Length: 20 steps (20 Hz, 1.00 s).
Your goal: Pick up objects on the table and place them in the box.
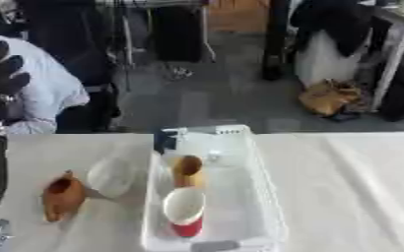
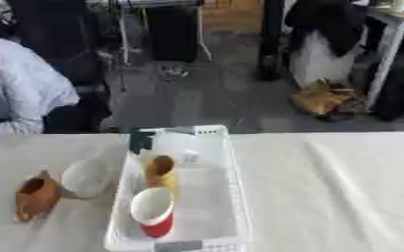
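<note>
Already inside the white box [image 1: 261,206] stood a red cup [image 1: 185,212] upright, white mouth up, and just beyond it a small yellow-brown piece [image 1: 188,169]; two things waited outside on the table [image 1: 352,187], both to the left of the box. A pale translucent bowl-like piece [image 1: 111,176] sat just beside the box's left wall, and a brown clay-coloured vessel [image 1: 61,197] lay a little farther left and nearer, its long axis running near-to-far with its open mouth upward.

Only the robot's left hand [image 1: 0,74] showed, raised high at the left edge of the left eye view (the right eye view missed it altogether), dark fingers relaxed and spread, grasping nothing. The right hand appeared in neither view.

Both remaining objects lay below and to the right of that raised hand, on its own side of the table, so the left arm looked the nearer for either pick. The carry would then run rightward over the box's left wall, a short crossing for the pale piece, longer for the brown vessel.
</note>
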Motion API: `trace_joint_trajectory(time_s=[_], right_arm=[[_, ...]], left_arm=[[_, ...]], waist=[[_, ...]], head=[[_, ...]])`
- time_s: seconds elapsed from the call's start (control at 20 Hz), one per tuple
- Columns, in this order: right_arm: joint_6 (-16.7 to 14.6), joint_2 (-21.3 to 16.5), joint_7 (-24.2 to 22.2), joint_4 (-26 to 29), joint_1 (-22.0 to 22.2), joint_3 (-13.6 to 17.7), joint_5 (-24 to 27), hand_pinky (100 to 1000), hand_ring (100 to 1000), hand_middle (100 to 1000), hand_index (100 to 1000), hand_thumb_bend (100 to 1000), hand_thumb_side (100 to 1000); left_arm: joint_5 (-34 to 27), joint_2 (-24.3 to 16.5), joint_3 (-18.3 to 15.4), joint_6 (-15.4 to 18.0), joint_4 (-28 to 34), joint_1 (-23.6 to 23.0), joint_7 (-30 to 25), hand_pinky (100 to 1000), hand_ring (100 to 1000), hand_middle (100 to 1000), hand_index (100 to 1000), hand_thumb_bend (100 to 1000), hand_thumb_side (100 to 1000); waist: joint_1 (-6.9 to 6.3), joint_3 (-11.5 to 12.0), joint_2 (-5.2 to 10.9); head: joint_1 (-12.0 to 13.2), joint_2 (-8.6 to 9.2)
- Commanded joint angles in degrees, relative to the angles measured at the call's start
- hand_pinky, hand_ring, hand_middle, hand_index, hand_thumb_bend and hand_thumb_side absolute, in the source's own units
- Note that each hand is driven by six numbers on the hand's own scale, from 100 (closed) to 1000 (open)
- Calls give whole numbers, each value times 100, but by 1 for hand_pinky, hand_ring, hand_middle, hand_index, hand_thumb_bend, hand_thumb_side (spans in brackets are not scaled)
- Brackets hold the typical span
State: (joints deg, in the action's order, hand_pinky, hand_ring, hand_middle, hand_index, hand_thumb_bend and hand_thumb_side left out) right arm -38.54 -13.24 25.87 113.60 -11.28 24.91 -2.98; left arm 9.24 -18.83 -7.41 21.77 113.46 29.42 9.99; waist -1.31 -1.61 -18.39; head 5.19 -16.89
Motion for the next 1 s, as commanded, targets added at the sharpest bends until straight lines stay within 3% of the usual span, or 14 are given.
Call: trace_joint_trajectory(time_s=[0.05, 0.35, 0.5, 0.65, 0.75, 1.0], right_arm=[[-31, -102, 29, 99, -27, 19, 46, 797, 872, 766, 845, 100, 1000], [-39, -106, 38, 99, -17, 29, 41, 797, 871, 766, 845, 100, 1000], [-31, -124, 45, 99, 2, 38, 25, 797, 872, 766, 845, 100, 1000], [5, -145, 46, 99, 20, 41, -1, 798, 872, 766, 845, 100, 1000], [26, -158, 46, 99, 24, 39, -13, 798, 872, 766, 845, 100, 1000], [92, -216, 41, 99, 40, 25, -31, 798, 873, 765, 843, 100, 1000]], left_arm=[[-12, -54, -25, 6, 113, 94, 34, 915, 925, 918, 979, 100, 1000], [203, -128, -86, -22, 113, 95, 112, 919, 935, 963, 1000, 100, 1000], [974, -420, -218, -276, 113, 114, 139, 929, 982, 1000, 1000, 100, 994], [2311, -908, -204, -870, 113, 151, -314, 976, 1000, 1000, 1000, 100, 970], [2894, -1132, -70, -1154, 113, 160, -729, 1000, 1000, 1000, 1000, 100, 969], [3494, -1962, 336, -1695, -84, 181, -2037, 1000, 1000, 1000, 1000, 100, 931]], waist=[[-1, 2, 112], [-3, -2, 115], [-30, 22, 133], [-86, 43, 167], [-115, 47, 182], [-221, 61, 256]], head=[[9, 3], [-44, -15], [-91, -52], [-107, -89], [-103, -100], [-52, -126]])
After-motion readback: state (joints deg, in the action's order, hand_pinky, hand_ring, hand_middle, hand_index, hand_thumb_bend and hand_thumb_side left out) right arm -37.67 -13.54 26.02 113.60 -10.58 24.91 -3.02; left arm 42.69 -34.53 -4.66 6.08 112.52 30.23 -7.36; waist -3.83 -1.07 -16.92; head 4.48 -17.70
